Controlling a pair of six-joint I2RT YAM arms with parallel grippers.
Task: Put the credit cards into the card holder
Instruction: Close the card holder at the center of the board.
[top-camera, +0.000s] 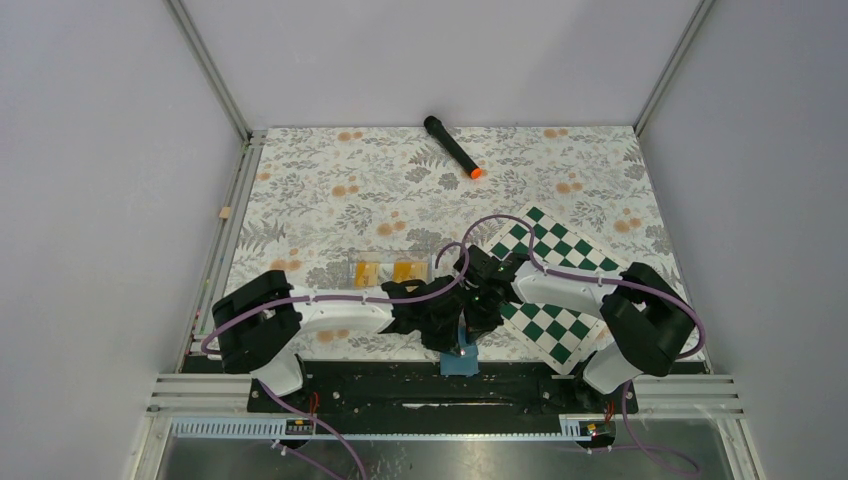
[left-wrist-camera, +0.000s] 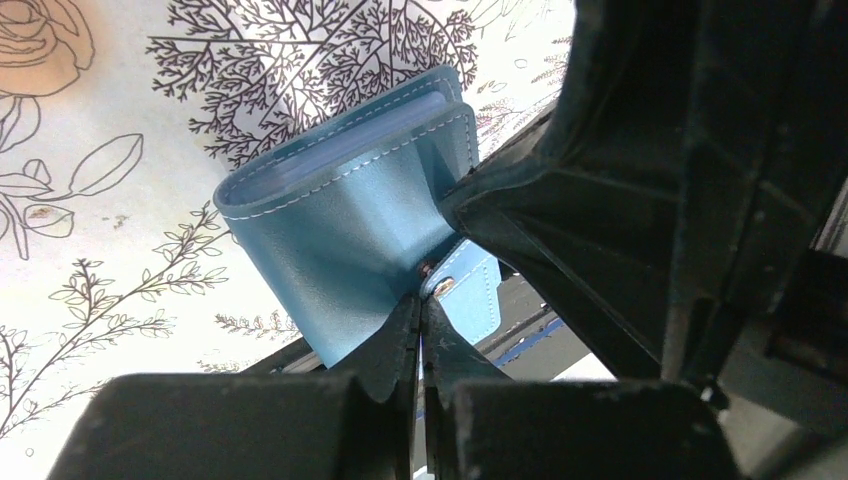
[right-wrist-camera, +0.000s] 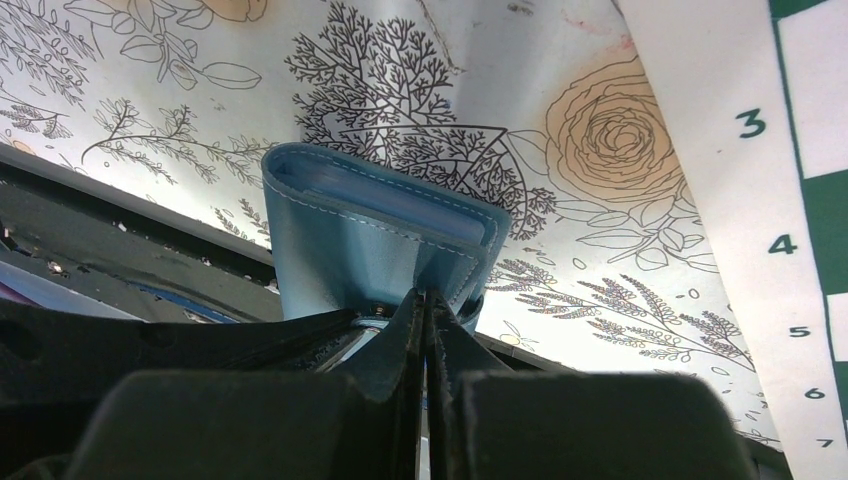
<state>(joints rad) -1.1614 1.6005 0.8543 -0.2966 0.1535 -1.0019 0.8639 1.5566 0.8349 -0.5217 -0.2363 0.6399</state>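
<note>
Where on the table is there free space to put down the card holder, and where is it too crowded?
Free: the wide floral cloth at the far left, between the credit cards and the black stick; also the far right corner beyond the chessboard. Crowded: the near middle, where the left arm and right arm meet at the card holder.

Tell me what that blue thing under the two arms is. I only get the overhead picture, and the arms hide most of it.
Observer: It is a small blue wallet with white stitching, folded over.
Operator: Is anything holding it?
Observer: Yes. The left gripper is shut on the wallet's edge, right next to the snap tab.
Operator: And the other arm?
Observer: The right gripper is shut on the wallet's lower edge too.
</note>
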